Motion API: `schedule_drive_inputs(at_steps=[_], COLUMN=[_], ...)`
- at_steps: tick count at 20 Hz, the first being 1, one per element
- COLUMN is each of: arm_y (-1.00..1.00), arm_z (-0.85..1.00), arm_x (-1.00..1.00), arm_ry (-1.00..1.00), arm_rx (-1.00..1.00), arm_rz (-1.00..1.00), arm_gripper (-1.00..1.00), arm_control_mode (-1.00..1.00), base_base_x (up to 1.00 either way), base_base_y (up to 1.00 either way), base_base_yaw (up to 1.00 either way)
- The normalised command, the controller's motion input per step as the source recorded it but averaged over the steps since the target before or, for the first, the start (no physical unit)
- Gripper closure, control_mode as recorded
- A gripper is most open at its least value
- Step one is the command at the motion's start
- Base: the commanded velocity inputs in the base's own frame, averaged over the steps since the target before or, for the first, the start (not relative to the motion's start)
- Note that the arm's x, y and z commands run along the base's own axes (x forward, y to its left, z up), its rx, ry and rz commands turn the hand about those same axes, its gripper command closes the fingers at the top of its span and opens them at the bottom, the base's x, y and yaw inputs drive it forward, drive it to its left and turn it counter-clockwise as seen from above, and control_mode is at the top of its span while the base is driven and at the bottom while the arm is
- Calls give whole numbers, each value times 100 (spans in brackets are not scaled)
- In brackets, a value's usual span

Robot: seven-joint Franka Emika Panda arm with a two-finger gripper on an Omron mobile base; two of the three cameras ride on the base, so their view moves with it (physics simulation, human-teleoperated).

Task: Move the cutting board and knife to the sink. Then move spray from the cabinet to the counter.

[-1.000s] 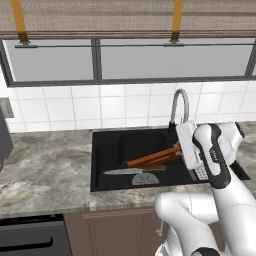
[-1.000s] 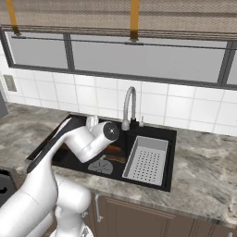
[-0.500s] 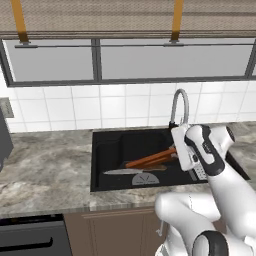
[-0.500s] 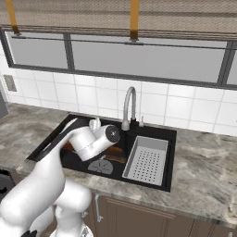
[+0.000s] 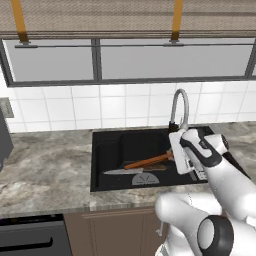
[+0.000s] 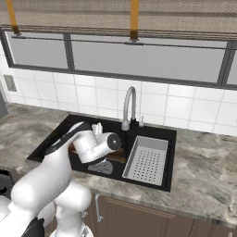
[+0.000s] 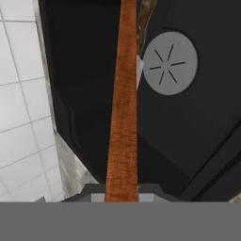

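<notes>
Stone counter [image 5: 45,170], mottled grey and beige, runs across the room beneath a wall of white tiles [image 5: 125,107], and above the tiles we see a wide window [image 5: 170,60] under a woven blind [image 5: 100,15] with two orange straps. Set into the counter is the black sink [image 5: 112,150], with a curved chrome faucet [image 5: 180,105] rising at its far edge. From the right base view we also make out a grey perforated tray [image 6: 148,159] in the right part of the basin, and dark brown cabinet doors [image 6: 152,222] below the counter's near edge. In the left base view a black oven front [image 5: 30,240] sits at the lower left.

Inside the basin we see the cutting board [image 5: 149,161] standing on its edge and slanting, its reddish-brown side turned to us, its right end raised toward the arm. In the hand view the same board runs as a narrow wooden strip straight up from the bottom, with the round grey drain [image 7: 169,63] on the basin floor to its right. The gripper [image 7: 121,195] is pinched on the near end of the board; its fingers are largely hidden by the wood, but we read it as clamped on the board.

The knife [image 5: 132,170] lies flat on the sink floor just near of the board, its pale blade pointing left and its dark handle to the right, close to the drain.
</notes>
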Motion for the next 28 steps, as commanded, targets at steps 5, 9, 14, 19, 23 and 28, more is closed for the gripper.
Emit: schedule_drive_inputs(at_steps=[5,9,14,19,23,28], arm_y=[0,0,0,0,0,0], arm_z=[-33,-36,-40,-35,-35,-36], arm_x=[20,31,36,39,37,37], arm_ry=[-11,-3,0,0,0,0], arm_rx=[0,0,0,0,0,0], arm_rz=[0,0,-2,-3,-3,-2], arm_gripper=[100,100,100,100,100,100], arm_control_mode=[-100,-100,-100,-100,-100,-100], base_base_x=[0,0,0,0,0,0], base_base_y=[0,0,0,0,0,0], base_base_yaw=[0,0,0,0,0,0])
